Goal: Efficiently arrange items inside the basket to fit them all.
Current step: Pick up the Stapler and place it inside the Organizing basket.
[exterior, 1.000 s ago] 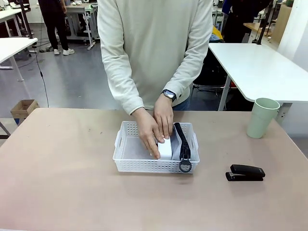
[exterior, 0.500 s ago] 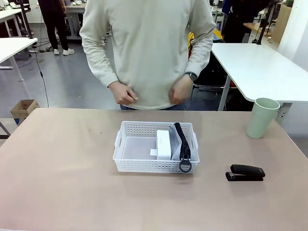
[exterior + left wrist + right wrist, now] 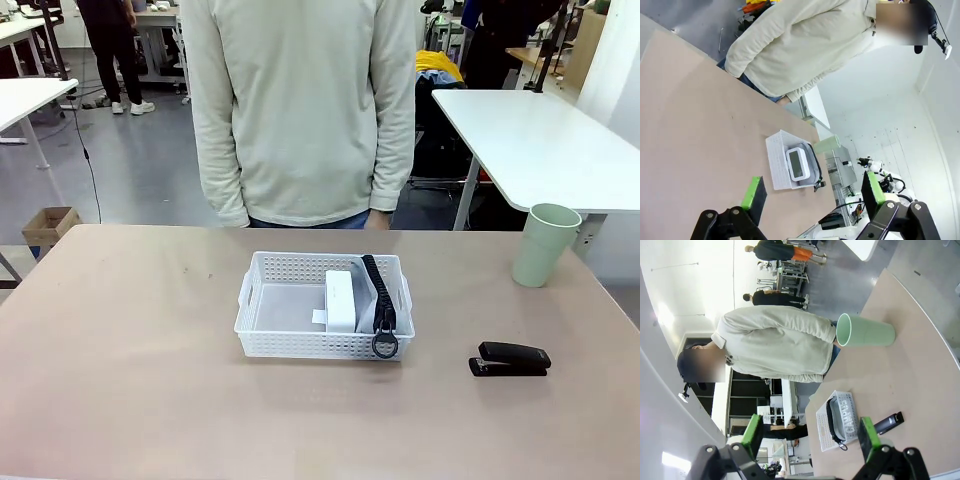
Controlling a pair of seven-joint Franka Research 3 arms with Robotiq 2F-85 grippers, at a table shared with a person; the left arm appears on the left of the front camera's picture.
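Shallow white perforated plastic basket (image 3: 300, 345) stood mid-counter (image 3: 130, 380). It held a white boxy block (image 3: 341, 298) and, just beside it against the right wall, a grey soft pouch with black zipper (image 3: 377, 290) set on edge, its ring pull (image 3: 385, 346) hanging over the front rim; the basket's left half was free. The pale green plastic cup (image 3: 545, 243) and small black stapler (image 3: 510, 359) lay well apart to the right. The cup was probably light and thin-walled, likely to tip or flex, and best pinched mid-body. The stapler was probably dense, rigid and smooth, and best taken across its narrow sides. Left gripper (image 3: 812, 191) and right gripper (image 3: 811, 435) were spread wide and held nothing.
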